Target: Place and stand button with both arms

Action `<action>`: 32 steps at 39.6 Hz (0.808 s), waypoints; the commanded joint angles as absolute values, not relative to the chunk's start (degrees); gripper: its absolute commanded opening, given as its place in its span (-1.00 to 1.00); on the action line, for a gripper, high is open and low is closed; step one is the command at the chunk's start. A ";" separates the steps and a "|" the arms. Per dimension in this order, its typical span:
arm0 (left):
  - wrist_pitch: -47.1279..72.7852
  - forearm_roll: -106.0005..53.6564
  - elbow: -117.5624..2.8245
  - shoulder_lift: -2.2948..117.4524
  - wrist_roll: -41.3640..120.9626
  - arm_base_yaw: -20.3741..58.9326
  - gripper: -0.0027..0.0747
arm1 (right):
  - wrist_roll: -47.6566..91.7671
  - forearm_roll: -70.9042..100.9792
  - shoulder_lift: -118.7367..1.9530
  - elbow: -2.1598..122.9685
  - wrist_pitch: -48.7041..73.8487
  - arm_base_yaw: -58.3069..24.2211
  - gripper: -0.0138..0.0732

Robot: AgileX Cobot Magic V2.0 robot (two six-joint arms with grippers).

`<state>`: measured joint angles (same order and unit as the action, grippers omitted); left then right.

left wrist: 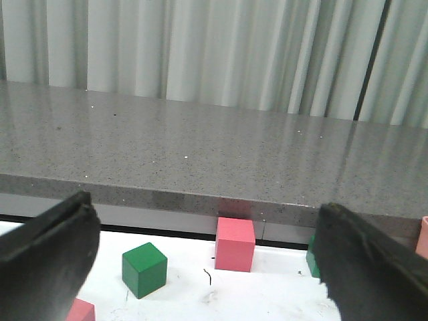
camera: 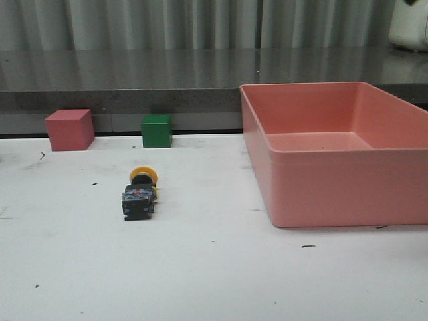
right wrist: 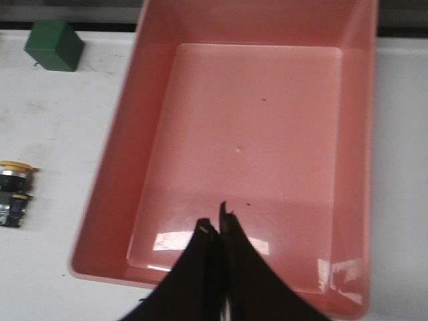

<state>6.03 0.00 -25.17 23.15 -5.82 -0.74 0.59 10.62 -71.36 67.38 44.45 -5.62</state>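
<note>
On the bench point(camera: 200, 281), button point(camera: 140, 194) lay on its side, left of bin point(camera: 334, 200). L tool point(left wrist: 200, 267) spread wide, R tool point(right wrist: 217, 231) clenched, empty. Best approach: grip body, tip cap upward.

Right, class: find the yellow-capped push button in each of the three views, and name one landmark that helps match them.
Front view: the push button lies on its side on the white table, left of the pink bin.
Left wrist view: not in it.
Right wrist view: at the left edge, beside the bin.
Shared landmark: the green cube, behind the button in the front view.
</note>
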 commanded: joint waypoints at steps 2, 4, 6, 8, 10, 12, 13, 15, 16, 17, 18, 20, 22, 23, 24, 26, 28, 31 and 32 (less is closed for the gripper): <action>1.39 0.30 -27.19 23.94 -5.86 -0.51 0.67 | 1.95 10.93 -61.85 58.22 33.52 -3.58 -0.83; 1.39 0.30 -27.19 23.94 -5.86 -0.51 0.67 | 1.95 10.94 -58.43 53.86 29.76 -3.58 -0.83; 1.39 0.30 -27.19 23.94 -5.86 -0.51 0.67 | 1.99 10.32 -54.97 49.63 26.14 -3.63 -0.85; 1.39 0.30 -27.19 23.94 -5.86 -0.51 0.67 | 2.07 8.60 -51.29 45.64 23.20 -3.63 -0.84; 1.39 0.30 -27.19 23.94 -5.86 -0.51 0.67 | 2.07 6.57 -47.61 41.91 21.00 -3.63 -0.84; 1.39 0.30 -27.19 23.94 -5.86 -0.51 0.67 | 2.07 5.23 -43.90 38.49 19.19 -3.63 -0.84; 1.39 0.30 -27.19 23.94 -5.86 -0.51 0.67 | 2.07 4.84 -41.01 36.26 18.13 -3.63 -0.84; 1.39 0.30 -27.19 23.94 -5.86 -0.51 0.67 | 2.07 4.77 -36.31 32.94 16.20 -3.63 -0.84; 1.39 0.30 -27.19 23.94 -5.86 -0.51 0.67 | 2.07 4.77 -34.57 31.81 15.48 -3.63 -0.84; 1.39 0.30 -27.19 23.94 -5.86 -0.51 0.67 | 2.07 4.77 -32.27 30.43 14.69 -3.63 -0.84; 1.39 0.30 -27.19 23.94 -5.86 -0.51 0.67 | 2.07 4.77 -30.61 29.45 14.14 -3.63 -0.84; 1.39 0.30 -27.19 23.94 -5.86 -0.51 0.67 | 2.07 4.77 -26.84 27.43 13.17 -3.63 -0.84; 1.39 0.30 -27.19 23.94 -5.86 -0.51 0.67 | 2.07 4.77 -23.03 25.57 12.39 -3.63 -0.84; 1.39 0.30 -27.19 23.94 -5.86 -0.51 0.67 | 2.07 4.77 -21.78 24.98 12.30 -3.63 -0.84; 1.39 0.30 -27.19 23.94 -5.86 -0.51 0.67 | 2.07 4.77 -20.20 24.27 12.30 -3.63 -0.84; 1.39 0.30 -27.19 23.94 -5.86 -0.51 0.67 | 2.07 4.77 -17.89 23.35 12.55 -3.63 -0.84; 1.39 0.30 -27.19 23.94 -5.86 -0.51 0.67 | 2.07 4.77 -15.97 22.75 13.06 -3.63 -0.84; 1.39 0.30 -27.19 23.94 -5.86 -0.51 0.67 | 2.07 4.77 -14.59 22.76 13.93 -3.63 -0.84; 1.39 0.30 -27.19 23.94 -5.86 -0.51 0.67 | 2.07 4.77 -14.46 22.76 13.99 -3.63 -0.84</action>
